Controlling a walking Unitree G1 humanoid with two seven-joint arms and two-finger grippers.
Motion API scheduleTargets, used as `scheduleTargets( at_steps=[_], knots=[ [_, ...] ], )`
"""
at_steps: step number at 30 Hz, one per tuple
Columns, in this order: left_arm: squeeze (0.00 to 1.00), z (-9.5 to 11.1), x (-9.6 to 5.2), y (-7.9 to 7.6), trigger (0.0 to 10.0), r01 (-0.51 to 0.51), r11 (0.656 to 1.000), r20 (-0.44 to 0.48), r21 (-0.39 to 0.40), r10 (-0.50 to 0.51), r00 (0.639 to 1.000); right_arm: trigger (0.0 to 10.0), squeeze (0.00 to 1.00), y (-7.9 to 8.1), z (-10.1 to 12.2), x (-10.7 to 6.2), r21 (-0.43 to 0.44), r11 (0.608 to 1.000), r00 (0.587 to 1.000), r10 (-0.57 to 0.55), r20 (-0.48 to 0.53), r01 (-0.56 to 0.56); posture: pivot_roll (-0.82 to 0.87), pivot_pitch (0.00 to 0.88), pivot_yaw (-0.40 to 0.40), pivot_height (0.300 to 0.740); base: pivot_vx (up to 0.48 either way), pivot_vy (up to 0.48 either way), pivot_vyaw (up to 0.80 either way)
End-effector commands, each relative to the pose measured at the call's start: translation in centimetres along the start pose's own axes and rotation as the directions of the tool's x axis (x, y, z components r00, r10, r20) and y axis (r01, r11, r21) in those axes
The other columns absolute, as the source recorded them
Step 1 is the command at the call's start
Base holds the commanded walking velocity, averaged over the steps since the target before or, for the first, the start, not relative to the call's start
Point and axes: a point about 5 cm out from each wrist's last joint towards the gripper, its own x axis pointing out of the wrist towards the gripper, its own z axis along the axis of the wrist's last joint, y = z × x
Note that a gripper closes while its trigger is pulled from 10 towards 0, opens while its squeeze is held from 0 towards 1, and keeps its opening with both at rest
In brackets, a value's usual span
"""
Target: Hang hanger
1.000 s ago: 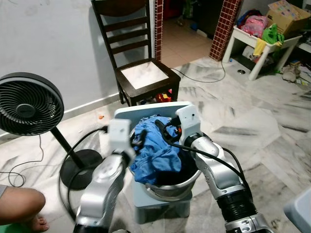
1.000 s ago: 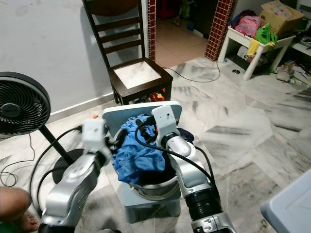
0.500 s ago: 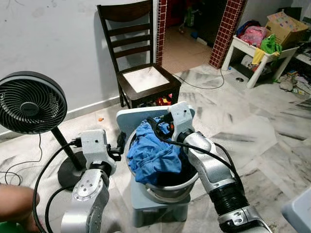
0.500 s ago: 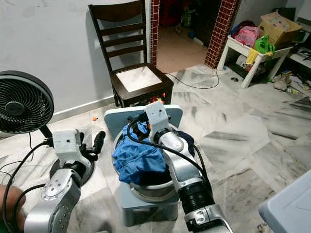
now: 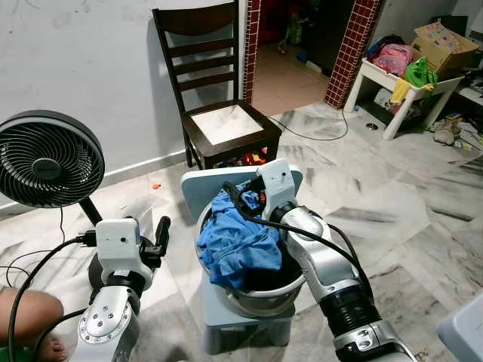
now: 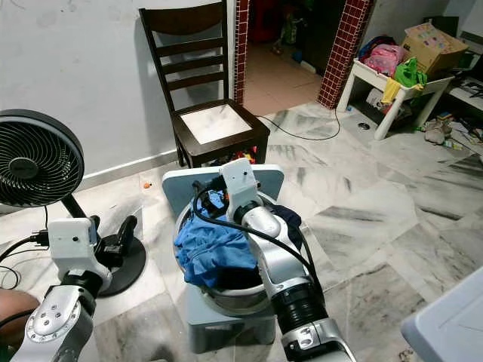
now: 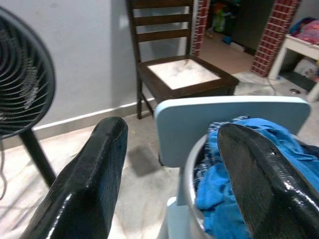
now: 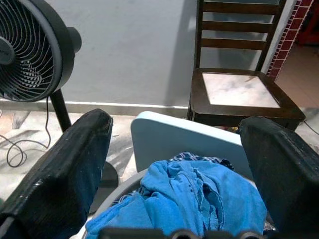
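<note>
A round metal basin (image 5: 256, 298) sits on the seat of a pale blue plastic stool (image 5: 226, 313), heaped with crumpled blue cloth (image 5: 238, 241) and darker fabric underneath; no hanger can be made out among the folds. The right gripper (image 8: 184, 164) hovers just above the pile, its two long black fingers (image 8: 70, 164) spread wide with nothing between them. The left gripper (image 7: 172, 179) is held beside the basin, on the side nearer the fan, its glossy black fingers (image 7: 87, 189) also spread wide and empty. Behind the basin stands a dark wooden chair (image 5: 219, 113) with a slatted back and a pale square seat, against a white wall. A black pedestal fan (image 5: 49, 162) with a round wire cage stands to the basin's left on the veined marble floor (image 5: 392, 204).
</note>
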Motion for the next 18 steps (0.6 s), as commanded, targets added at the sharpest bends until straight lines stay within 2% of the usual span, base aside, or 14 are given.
scheduleTargets(
  at_steps=[1,12,15,18],
  knots=[
    [0.0,-0.1,0.2,-0.2,10.0,0.016,1.0,-0.011,0.004,-0.016,1.0,10.0,0.0,-0.6,-0.3,-0.2,0.025,0.999,0.999,-0.035,-0.005,0.035,0.16,0.022,0.015,0.74,0.0,0.0,0.0],
    [0.0,-0.7,0.7,0.5,10.0,-0.013,0.997,-0.047,0.074,0.016,0.999,10.0,0.0,-1.7,-1.5,-1.0,0.095,0.989,0.993,-0.111,-0.033,0.113,0.16,0.0,0.054,0.74,0.0,0.0,0.0],
    [0.0,-1.1,0.9,0.5,10.0,-0.022,0.998,-0.06,0.066,0.026,0.998,10.0,0.0,-1.9,-1.6,-1.1,0.089,0.989,0.993,-0.117,-0.036,0.12,0.15,0.0,0.053,0.74,0.0,0.0,0.0],
    [0.0,-1.6,1.4,-0.3,10.0,-0.024,0.999,-0.077,0.034,0.027,0.997,10.0,0.0,-2.2,-1.6,-1.3,0.081,0.989,0.992,-0.123,-0.041,0.126,0.13,0.003,0.043,0.74,0.0,0.0,0.0]
  ],
)
